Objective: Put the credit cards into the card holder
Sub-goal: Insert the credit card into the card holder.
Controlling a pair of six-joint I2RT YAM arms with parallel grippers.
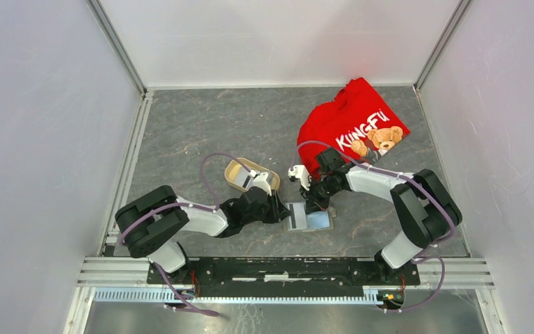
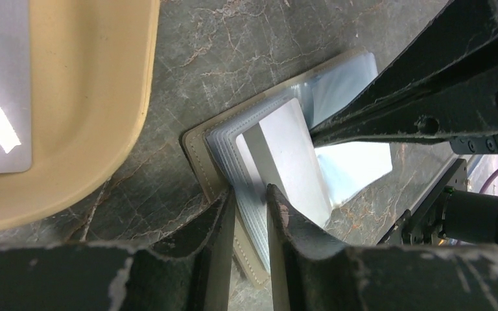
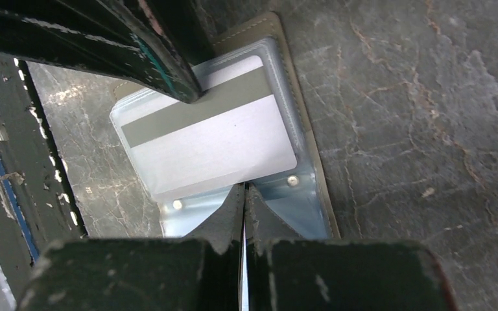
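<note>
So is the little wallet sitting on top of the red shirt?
No, the card holder lies open on the bare grey table, apart from the red shirt.

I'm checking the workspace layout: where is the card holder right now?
In the top view the card holder lies open near centre front, left gripper at its left edge, right gripper at its far edge, beige tray beyond to the left.

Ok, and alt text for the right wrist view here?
A white credit card with a grey stripe lies flat inside a clear pocket of the open card holder, on a grey marbled table. The right gripper, closed, meets the card's near edge, while a dark finger of the other arm touches its far edge.
</note>
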